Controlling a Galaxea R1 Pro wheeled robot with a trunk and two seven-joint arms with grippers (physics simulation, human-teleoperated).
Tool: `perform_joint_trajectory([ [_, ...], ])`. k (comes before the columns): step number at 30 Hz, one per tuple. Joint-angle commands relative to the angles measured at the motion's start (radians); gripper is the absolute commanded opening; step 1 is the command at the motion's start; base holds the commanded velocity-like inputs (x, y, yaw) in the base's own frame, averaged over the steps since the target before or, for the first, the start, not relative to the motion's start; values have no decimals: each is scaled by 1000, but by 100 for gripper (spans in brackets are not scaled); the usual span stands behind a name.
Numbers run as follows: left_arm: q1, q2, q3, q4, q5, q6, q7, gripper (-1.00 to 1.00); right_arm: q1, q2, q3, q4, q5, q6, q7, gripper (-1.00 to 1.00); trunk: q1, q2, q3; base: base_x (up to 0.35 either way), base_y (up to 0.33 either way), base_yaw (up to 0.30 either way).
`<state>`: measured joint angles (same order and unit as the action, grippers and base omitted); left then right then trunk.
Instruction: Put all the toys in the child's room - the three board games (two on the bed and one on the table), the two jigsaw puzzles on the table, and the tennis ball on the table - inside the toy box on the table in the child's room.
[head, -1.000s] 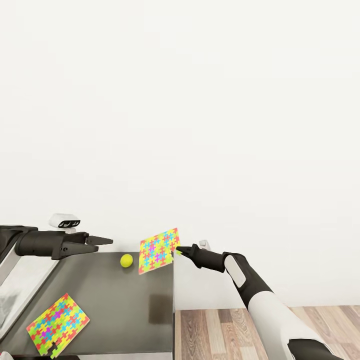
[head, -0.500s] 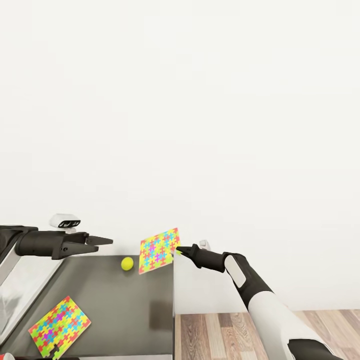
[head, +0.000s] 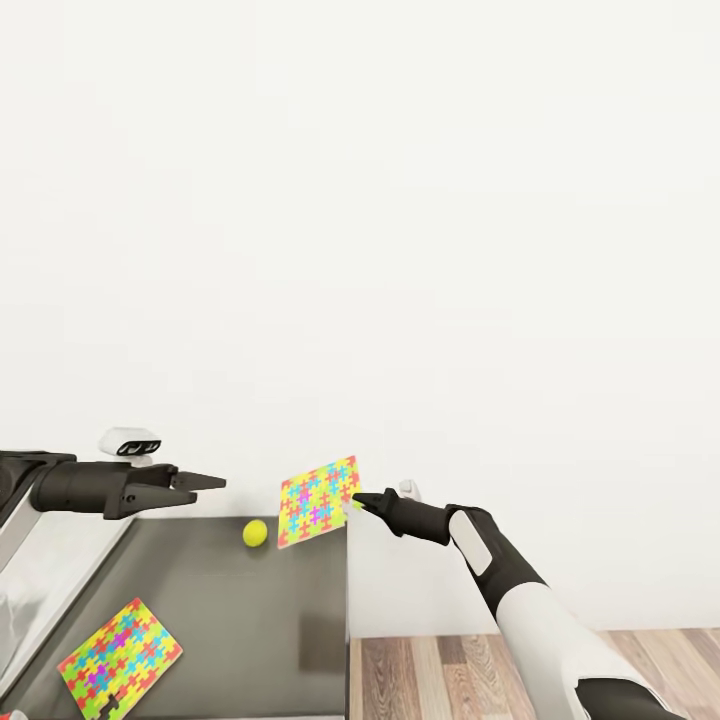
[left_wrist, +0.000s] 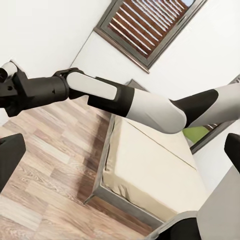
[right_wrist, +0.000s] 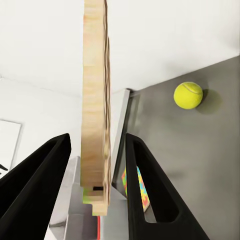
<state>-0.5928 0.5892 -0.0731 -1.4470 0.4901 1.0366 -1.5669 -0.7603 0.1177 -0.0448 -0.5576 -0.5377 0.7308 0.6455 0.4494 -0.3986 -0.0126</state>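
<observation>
My right gripper (head: 356, 499) is shut on the edge of a multicolour jigsaw puzzle (head: 318, 501), which hangs tilted above the table's far right corner. The right wrist view shows that puzzle (right_wrist: 95, 100) edge-on between the fingers (right_wrist: 150, 190). The tennis ball (head: 254, 533) (right_wrist: 188, 95) rests on the dark grey table (head: 250, 630) near the far edge. A second jigsaw puzzle (head: 118, 659) lies flat at the near left. My left gripper (head: 205, 483) hovers open above the table's far left. A light grey sloping wall (head: 55, 570) at the left edge looks like the toy box. The bed (left_wrist: 150, 170) has a bare cream top.
A plain white wall stands right behind the table. Wood-plank floor (head: 520, 675) lies to the table's right, below my right arm. In the left wrist view my right arm (left_wrist: 125, 100) crosses in front of a window with brown blinds (left_wrist: 150, 30).
The table, ball, lying puzzle and floor have slid slightly down the picture while both arms kept their place, so the camera and arms have risen. The held puzzle stays gripped.
</observation>
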Motion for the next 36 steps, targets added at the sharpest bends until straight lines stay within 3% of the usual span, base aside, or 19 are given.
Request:
perform_joint_trajectory([
  [1, -1, 1, -3, 0, 1, 11, -4, 100, -1, 1, -5, 0, 1, 6, 2, -100, 1, -1, 0, 0, 0, 0],
  [12, -1, 2, -9, -14, 4, 11, -4, 100, -1, 0, -7, 1, 1, 6, 2, -100, 1, -1, 9, 0, 0, 12],
  [19, -1, 16, -2, -31, 4, 11, -4, 100, -1, -1, -8, 0, 1, 6, 2, -100, 1, -1, 9, 0, 0, 0],
  [20, -1, 24, 0, -32, 6, 11, -4, 100, -1, -1, -8, 0, 1, 6, 2, -100, 1, -1, 9, 0, 0, 0],
  [22, -1, 74, 0, -34, 11, 11, -4, 100, -1, -1, -9, -1, 1, 6, 1, -100, 1, -1, 9, 0, 0, 0],
  [25, -1, 93, 0, -35, 12, 11, -4, 100, -1, 0, -8, 0, 1, 4, 0, -100, 1, -1, 9, 0, 0, 0],
  [36, -1, 101, -1, -35, 13, 11, -4, 100, -1, 0, -8, -1, 0, -17, 0, -100, 1, -1, 9, 0, 0, 5],
])
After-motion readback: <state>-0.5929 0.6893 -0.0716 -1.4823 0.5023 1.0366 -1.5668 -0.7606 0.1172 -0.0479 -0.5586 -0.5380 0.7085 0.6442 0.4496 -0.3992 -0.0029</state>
